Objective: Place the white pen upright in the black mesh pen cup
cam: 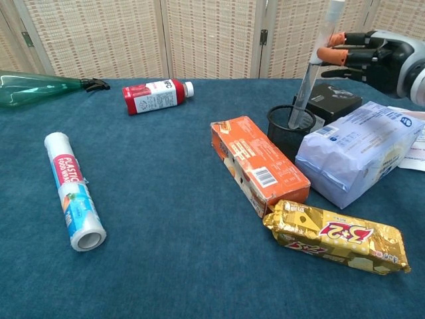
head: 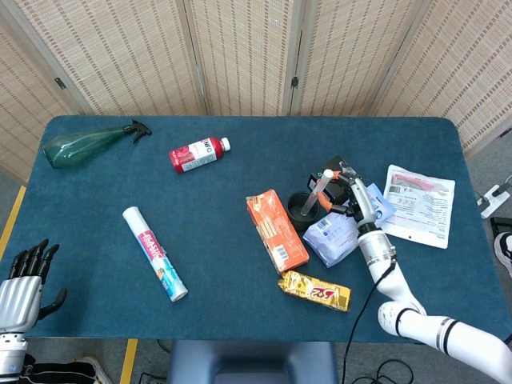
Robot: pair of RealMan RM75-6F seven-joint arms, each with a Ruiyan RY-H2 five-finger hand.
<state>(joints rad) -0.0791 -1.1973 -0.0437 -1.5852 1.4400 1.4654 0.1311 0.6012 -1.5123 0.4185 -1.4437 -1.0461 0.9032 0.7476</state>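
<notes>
Here the right hand (cam: pixel 375 58) pinches the white pen (cam: pixel 313 70) high on its barrel with orange-tipped fingers (cam: pixel 334 53), the rest of the hand reaching in from the right edge of the chest view. The pen stands nearly upright, leaning slightly, and its lower end sits inside the rim of the black mesh pen cup (cam: pixel 291 129); whether the tip touches the bottom cannot be told. In the head view the same hand (head: pixel 352 192) shows over the cup (head: pixel 302 210) with the pen (head: pixel 317 192) slanting down into it.

The cup stands between the orange box (cam: pixel 257 163) on its left and the pale blue plastic pack (cam: pixel 357 149) on its right, with a black box (cam: pixel 329 101) just behind it. A gold snack bar (cam: pixel 337 236) lies near the front of the blue table (cam: pixel 166 266). Further left lie a roll of plastic wrap (cam: pixel 72 199), a red bottle (cam: pixel 155 96) and a green spray bottle (cam: pixel 40 87). A white printed pouch (head: pixel 418 204) lies at the right side of the table.

The left hand (head: pixel 24 284) hangs off the table's near left corner, fingers spread apart and holding nothing.
</notes>
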